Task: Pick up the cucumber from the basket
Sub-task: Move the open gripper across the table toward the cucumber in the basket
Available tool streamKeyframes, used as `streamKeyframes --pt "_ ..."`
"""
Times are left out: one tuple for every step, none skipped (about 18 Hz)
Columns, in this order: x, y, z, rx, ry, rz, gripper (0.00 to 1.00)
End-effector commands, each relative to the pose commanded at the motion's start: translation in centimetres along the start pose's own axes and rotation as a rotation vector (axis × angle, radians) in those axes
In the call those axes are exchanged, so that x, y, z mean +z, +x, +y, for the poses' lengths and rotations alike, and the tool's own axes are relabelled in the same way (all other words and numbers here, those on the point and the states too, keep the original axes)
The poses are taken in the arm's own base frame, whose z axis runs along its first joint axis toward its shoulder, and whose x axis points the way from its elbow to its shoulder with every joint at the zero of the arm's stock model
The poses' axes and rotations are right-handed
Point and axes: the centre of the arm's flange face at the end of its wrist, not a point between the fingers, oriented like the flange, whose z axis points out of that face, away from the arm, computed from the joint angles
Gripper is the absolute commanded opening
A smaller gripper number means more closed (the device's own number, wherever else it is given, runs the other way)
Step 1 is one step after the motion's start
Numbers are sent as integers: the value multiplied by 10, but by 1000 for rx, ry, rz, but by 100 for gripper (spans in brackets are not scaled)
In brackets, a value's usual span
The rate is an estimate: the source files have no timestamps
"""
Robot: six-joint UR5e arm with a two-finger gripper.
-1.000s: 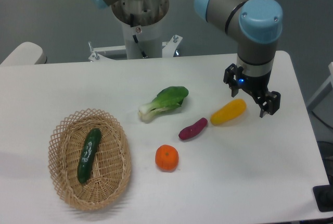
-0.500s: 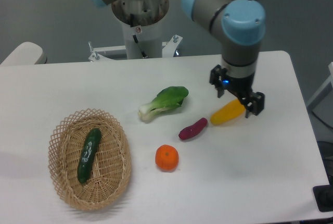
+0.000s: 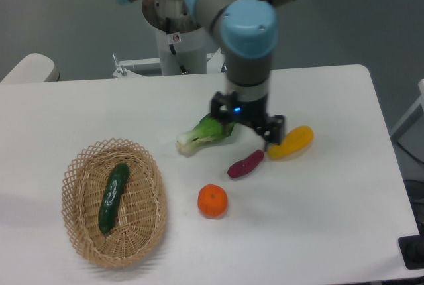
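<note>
The dark green cucumber (image 3: 112, 197) lies lengthwise inside the tan wicker basket (image 3: 142, 228) at the table's front left. My gripper (image 3: 247, 129) hangs over the middle of the table, above the bok choy's leafy end, far to the right of the basket. Its two dark fingers (image 3: 273, 130) are spread apart and hold nothing. The arm's blue-capped wrist rises behind it.
A light-green bok choy (image 3: 199, 136) lies partly under the gripper. A purple sweet potato (image 3: 245, 164), a yellow vegetable (image 3: 291, 142) and an orange (image 3: 212, 200) sit to the right of the basket. The robot base (image 3: 179, 26) stands at the back.
The arm has swung left across the table, from over the yellow vegetable to above the bok choy. The gripper stays open. None of the objects on the table has moved.
</note>
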Motion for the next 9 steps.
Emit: streamKeyframes --pt "5 13 -5 -26 -6 8 100" --pt "12 28 -8 -63 -14 17 100" --pt "19 35 -10 -122 -22 21 100" --pt "23 43 -15 -169 -20 21 100" --pt "33 56 -22 -191 -23 26 100" --pt "39 71 -30 -193 -18 24 100" --pt "49 81 -38 -196 -12 24 100" --pt "59 92 -45 -202 -9 26 100" --pt "67 103 -51 -215 -3 26 100"
